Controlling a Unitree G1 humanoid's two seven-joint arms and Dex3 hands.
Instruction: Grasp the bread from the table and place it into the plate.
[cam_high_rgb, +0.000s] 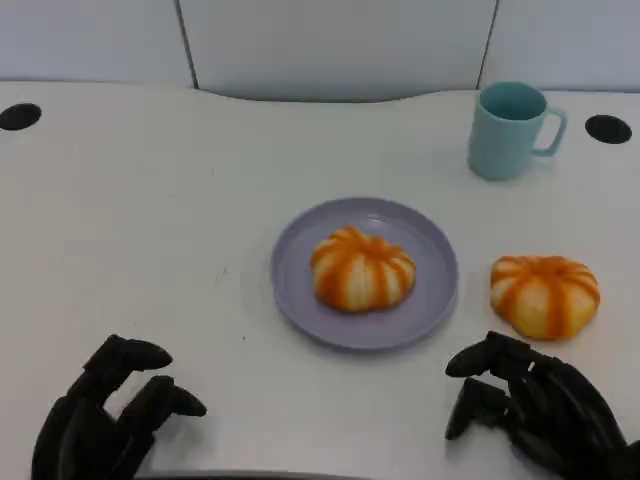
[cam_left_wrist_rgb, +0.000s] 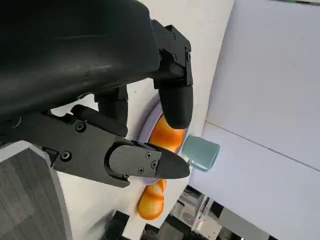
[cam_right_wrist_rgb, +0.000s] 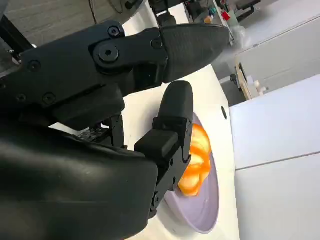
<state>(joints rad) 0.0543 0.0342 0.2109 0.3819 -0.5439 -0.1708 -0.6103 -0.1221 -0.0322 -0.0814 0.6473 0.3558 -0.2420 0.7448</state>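
Head view: one bread roll (cam_high_rgb: 362, 268) sits in the lavender plate (cam_high_rgb: 300, 290); second roll (cam_high_rgb: 545, 294) is on the counter (cam_high_rgb: 150, 230) just right of the plate, near the teal mug (cam_high_rgb: 509, 130). Left hand (cam_high_rgb: 105, 415) and right hand (cam_high_rgb: 535, 405) are both empty, fingers loosely apart, low at the near edge. Right hand is nearest the loose roll.

Left wrist view: fingers (cam_left_wrist_rgb: 172, 100) hold nothing.

Right wrist view: plated roll (cam_right_wrist_rgb: 197, 160) visible, fingers (cam_right_wrist_rgb: 175, 125) bare.

Judgement: half done; the second roll is not yet grasped.

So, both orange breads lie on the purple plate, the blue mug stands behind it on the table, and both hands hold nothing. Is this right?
Not quite. In the head view one bread lies on the purple plate; the other bread lies on the table, to the plate's right, just ahead of the right hand. The rest holds: the blue mug stands behind, and the left hand is empty too.
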